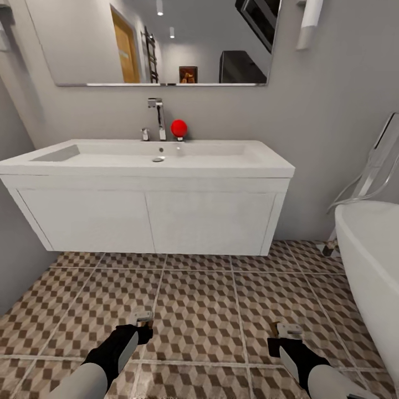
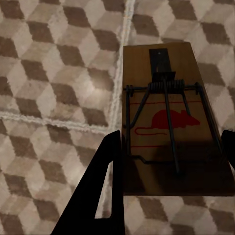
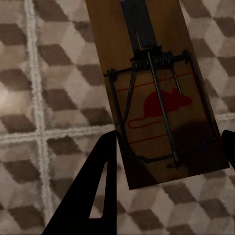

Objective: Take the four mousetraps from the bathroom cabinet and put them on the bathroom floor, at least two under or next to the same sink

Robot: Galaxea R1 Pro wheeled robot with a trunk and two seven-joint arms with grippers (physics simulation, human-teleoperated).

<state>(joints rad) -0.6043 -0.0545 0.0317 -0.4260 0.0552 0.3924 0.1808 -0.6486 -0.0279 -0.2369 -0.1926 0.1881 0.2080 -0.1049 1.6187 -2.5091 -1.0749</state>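
Each of my grippers is shut on a mousetrap in front of the sink [image 1: 149,158]. My left gripper [image 1: 141,328] holds a brown mousetrap [image 1: 142,317] low over the bathroom floor [image 1: 199,299]. The left wrist view shows that mousetrap [image 2: 171,78] with its wire bar and red mouse print, gripped between the black fingers [image 2: 105,186] of the left gripper [image 2: 171,134]. My right gripper [image 1: 285,339] holds a second mousetrap [image 1: 289,330]. In the right wrist view this mousetrap [image 3: 147,58] sits tilted in the right gripper [image 3: 170,133]. The cabinet is in view.
The white wall-hung vanity [image 1: 149,221] leaves a gap above the tiles. A white bathtub [image 1: 371,260] stands at the right with a chrome floor faucet [image 1: 379,160]. A red ball-shaped object [image 1: 178,128] sits beside the sink faucet [image 1: 159,116]. A grey wall [image 1: 16,244] closes the left.
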